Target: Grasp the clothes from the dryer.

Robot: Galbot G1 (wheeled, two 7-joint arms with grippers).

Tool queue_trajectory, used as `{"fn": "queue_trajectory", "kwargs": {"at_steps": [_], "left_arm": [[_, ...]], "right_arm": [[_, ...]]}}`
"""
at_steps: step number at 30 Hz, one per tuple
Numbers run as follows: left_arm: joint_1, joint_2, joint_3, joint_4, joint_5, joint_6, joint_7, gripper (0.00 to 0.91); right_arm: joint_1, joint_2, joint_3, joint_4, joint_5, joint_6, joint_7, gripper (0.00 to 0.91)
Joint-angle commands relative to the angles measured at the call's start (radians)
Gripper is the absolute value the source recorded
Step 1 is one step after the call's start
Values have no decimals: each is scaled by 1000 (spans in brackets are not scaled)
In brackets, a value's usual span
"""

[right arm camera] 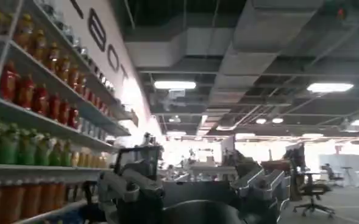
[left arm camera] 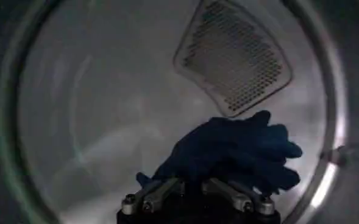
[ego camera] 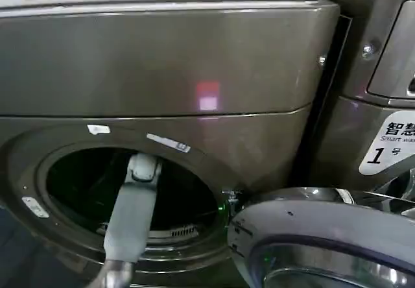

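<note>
The dryer (ego camera: 194, 67) is the largest item in the head view: a bronze-grey front-loader with a small pink light (ego camera: 207, 97) on its front panel and a round opening (ego camera: 84, 178) low on the front. Its glass door (ego camera: 324, 242) with a grey rim stands swung open at the lower right. A second machine (ego camera: 382, 74) stands directly to the right and carries a white "1" sticker (ego camera: 388, 146).

The left arm (ego camera: 133, 216) reaches up from below and passes through the round opening into the dark drum.

In the left wrist view, the drum's pale rear wall (left arm camera: 106, 122) carries a perforated vent plate (left arm camera: 234, 58). The clothes (left arm camera: 234, 152), a small dark blue bundle of soft fabric, sit inside the drum just beyond the left gripper (left arm camera: 197, 185). The two fingers (left arm camera: 152, 193) are angled inward with the fabric between them and touching them; the gripper is clamped on the bundle.

The right gripper (right arm camera: 191, 189) points away from the dryer into the room, with its fingers spread apart and nothing between them. Beside it, shelves (right arm camera: 45, 109) hold rows of bottles (right arm camera: 27, 91).
</note>
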Motion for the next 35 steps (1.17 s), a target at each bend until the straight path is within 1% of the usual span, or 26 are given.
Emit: {"fn": "queue_trajectory", "kwargs": {"at_steps": [1, 13, 16, 35], "left_arm": [[73, -6, 19, -77, -168, 64, -227, 0], [73, 0, 21, -73, -177, 74, -224, 0], [72, -1, 22, -73, -179, 72, -224, 0], [63, -6, 25, -70, -190, 68, -219, 0]], "right_arm": [[-20, -11, 30, -16, -2, -19, 34, 907], [-20, -2, 36, 2, 10, -23, 26, 907], [-13, -3, 45, 15, 18, -54, 34, 907], [-5, -6, 56, 21, 16, -68, 45, 907]]}}
